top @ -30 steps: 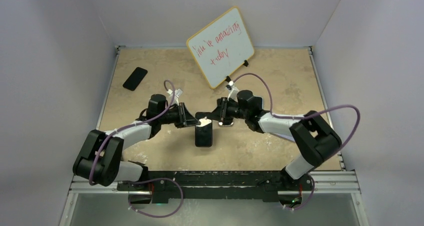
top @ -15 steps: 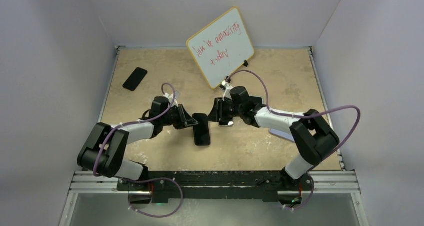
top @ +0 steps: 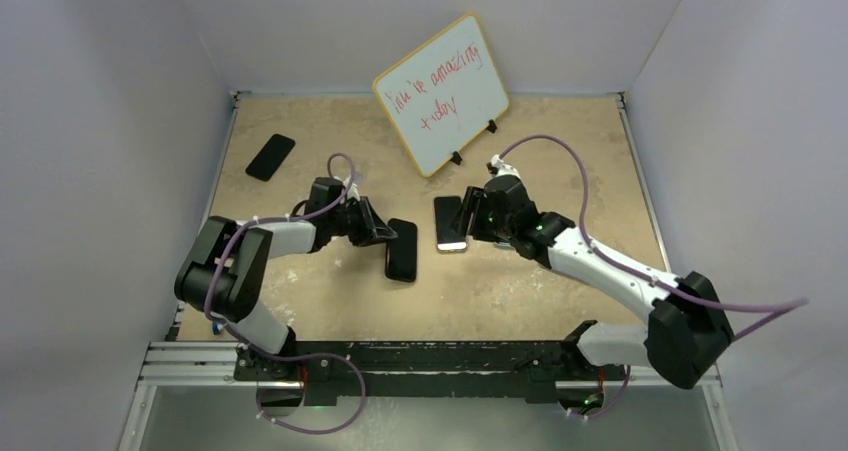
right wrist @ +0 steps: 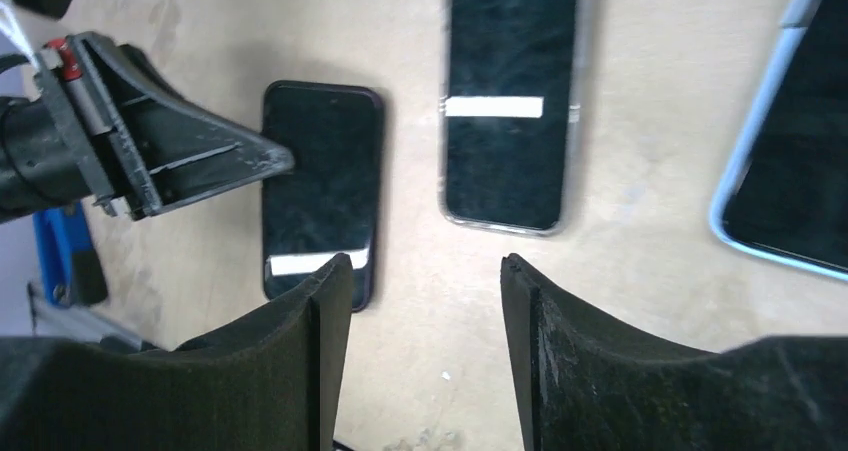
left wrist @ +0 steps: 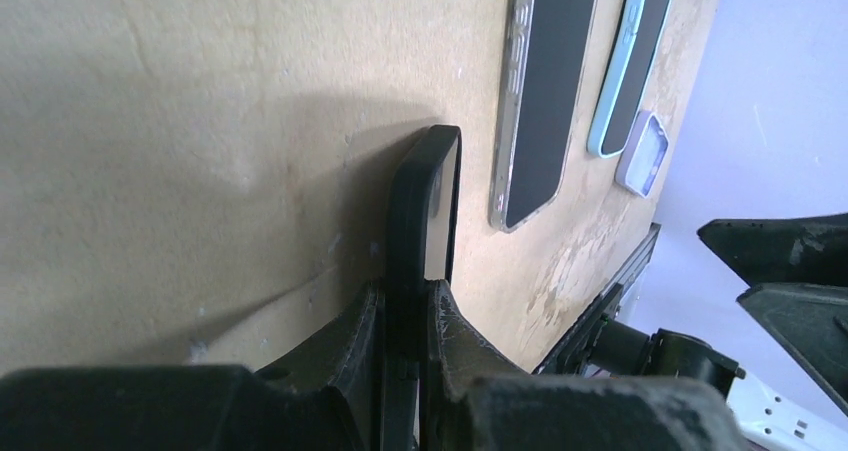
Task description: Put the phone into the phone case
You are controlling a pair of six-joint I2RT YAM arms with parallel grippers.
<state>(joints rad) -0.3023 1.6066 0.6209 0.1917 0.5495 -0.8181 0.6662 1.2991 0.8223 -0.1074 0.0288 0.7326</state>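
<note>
Top external, whiteboard (top: 441, 93) reads "amazing", left hand (top: 387, 234) pinching phone case (top: 402, 253)

- Left wrist view: the case (left wrist: 421, 211) is seen edge-on, its near end buried in the left gripper (left wrist: 408, 306).
- The phone (left wrist: 540, 81) and a blue-rimmed item (left wrist: 633, 61) run off the top edge.
- A small lilac object (left wrist: 645, 153) is too blurred to name.
- Top view: the right arm (top: 600, 266) hides the blue-rimmed item; the whiteboard (top: 440, 91) writing is too small to read surely.
</note>
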